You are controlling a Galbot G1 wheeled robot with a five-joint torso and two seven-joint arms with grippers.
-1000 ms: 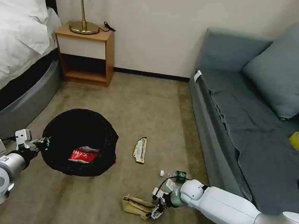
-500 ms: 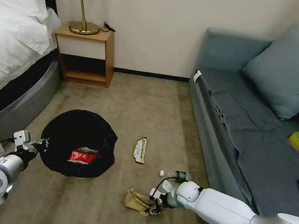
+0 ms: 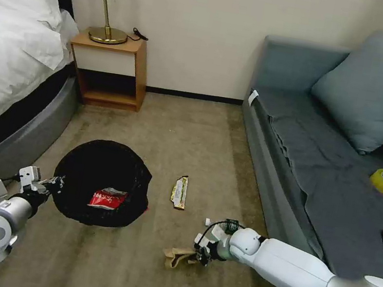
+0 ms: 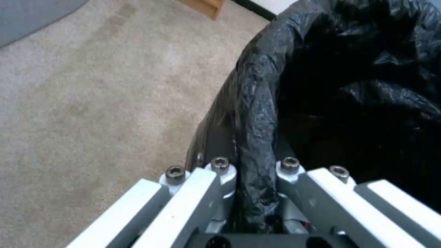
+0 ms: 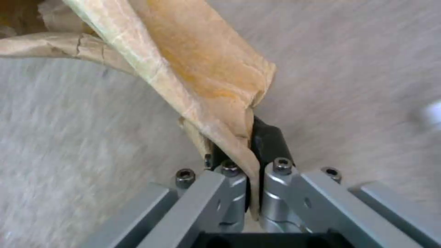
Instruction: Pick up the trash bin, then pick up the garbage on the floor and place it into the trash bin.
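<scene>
Your right gripper (image 3: 203,257) is clamped on one corner of the brown paper bag (image 3: 179,257), which trails toward the trash bin (image 3: 101,182) just above the carpet. Your left gripper (image 3: 53,182) pinches the bin's rim; a red snack wrapper (image 3: 108,197) lies inside.
</scene>
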